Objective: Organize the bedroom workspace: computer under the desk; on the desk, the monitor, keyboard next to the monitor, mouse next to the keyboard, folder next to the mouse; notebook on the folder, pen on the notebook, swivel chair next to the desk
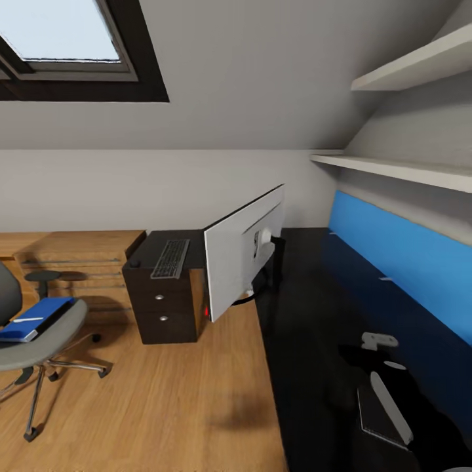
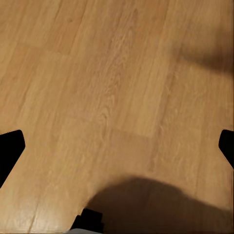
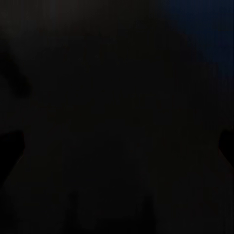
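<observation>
Head view: monitor (image 1: 244, 252) on tabletop (image 1: 308, 314) edge; keyboard (image 1: 171, 258) atop drawer cabinet (image 1: 164, 295); folder (image 1: 36, 318) on swivel chair (image 1: 39, 341). Left wrist: wood floor (image 2: 112, 87), jaws spread wide. Right wrist: dark; jaw state unclear.

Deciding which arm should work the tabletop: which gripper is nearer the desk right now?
Right. The right gripper hangs over the black top of the desk, near its blue back panel; the left gripper is out over the wooden floor.

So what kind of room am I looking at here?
Probably an attic home office or bedroom workspace: a skylight in a sloped ceiling, a black desk with a monitor, and a swivel chair on wood flooring.
</observation>
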Robot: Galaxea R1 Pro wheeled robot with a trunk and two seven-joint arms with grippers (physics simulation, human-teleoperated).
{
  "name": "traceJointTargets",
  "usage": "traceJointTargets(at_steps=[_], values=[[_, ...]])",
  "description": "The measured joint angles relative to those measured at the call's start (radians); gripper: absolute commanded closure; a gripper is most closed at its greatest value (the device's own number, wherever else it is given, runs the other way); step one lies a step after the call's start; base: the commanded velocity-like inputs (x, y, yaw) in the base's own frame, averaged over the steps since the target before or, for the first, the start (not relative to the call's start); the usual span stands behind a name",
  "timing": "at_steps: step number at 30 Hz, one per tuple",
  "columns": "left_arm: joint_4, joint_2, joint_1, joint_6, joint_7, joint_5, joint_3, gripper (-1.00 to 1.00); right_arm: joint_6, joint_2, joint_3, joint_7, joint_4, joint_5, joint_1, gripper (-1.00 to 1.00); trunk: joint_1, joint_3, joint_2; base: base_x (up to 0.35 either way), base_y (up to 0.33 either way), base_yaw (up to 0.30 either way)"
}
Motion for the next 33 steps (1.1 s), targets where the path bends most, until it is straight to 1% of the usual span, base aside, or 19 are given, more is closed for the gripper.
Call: traceJointTargets(at_steps=[3,5,12,14,21,23,25,30,31,33], values=[[-0.001,0.000,0.000,0.000,0.000,0.000,0.000,-1.00,0.000,0.000,-0.024,-0.001,0.000,-0.001,0.000,-1.00,0.000,0.000,0.000,-0.088,-0.206,0.000],[-0.001,0.000,0.000,0.000,0.000,0.000,0.000,-1.00,0.000,0.000,-0.031,-0.001,0.001,0.000,0.000,-1.00,0.000,0.000,0.000,-0.016,-0.033,0.000],[-0.005,0.000,0.000,-0.001,0.002,0.003,0.003,-1.00,0.001,0.001,-0.033,-0.001,0.004,0.001,0.000,-1.00,0.000,0.000,0.000,-0.004,-0.012,0.000],[-0.022,0.001,0.000,-0.022,0.001,0.006,0.010,-1.00,0.001,0.001,-0.035,-0.001,0.006,0.001,0.000,-1.00,0.000,0.000,0.000,0.000,-0.241,0.000],[-0.027,0.002,0.000,-0.024,0.008,0.008,0.010,-1.00,0.001,0.002,-0.034,-0.002,0.007,0.002,0.000,-1.00,0.000,0.000,0.000,0.000,-0.073,0.000],[-0.032,0.002,0.000,-0.024,0.011,0.009,0.016,-1.00,0.001,0.002,-0.034,-0.002,0.008,0.002,0.000,-1.00,0.000,0.000,0.000,0.000,-0.012,0.000],[-0.036,0.002,0.000,-0.025,0.012,0.010,0.024,-1.00,0.001,0.002,-0.035,-0.002,0.014,0.002,0.000,-1.00,0.000,0.000,0.000,0.000,-0.007,0.000],[-0.058,0.002,0.000,-0.025,0.011,0.010,0.079,-1.00,0.001,0.001,-0.037,0.000,0.085,0.002,-0.002,-1.00,0.000,0.000,0.000,0.000,-0.002,0.000],[-0.064,0.001,0.000,-0.025,0.010,0.010,0.095,-1.00,0.000,0.001,-0.038,0.000,0.100,0.002,-0.004,-1.00,0.000,0.000,0.000,0.000,0.000,0.000],[-0.070,0.000,0.000,-0.025,0.010,0.010,0.108,-1.00,0.000,0.001,-0.038,0.000,0.111,0.002,-0.007,-1.00,0.000,0.000,0.000,0.000,0.000,0.000]])
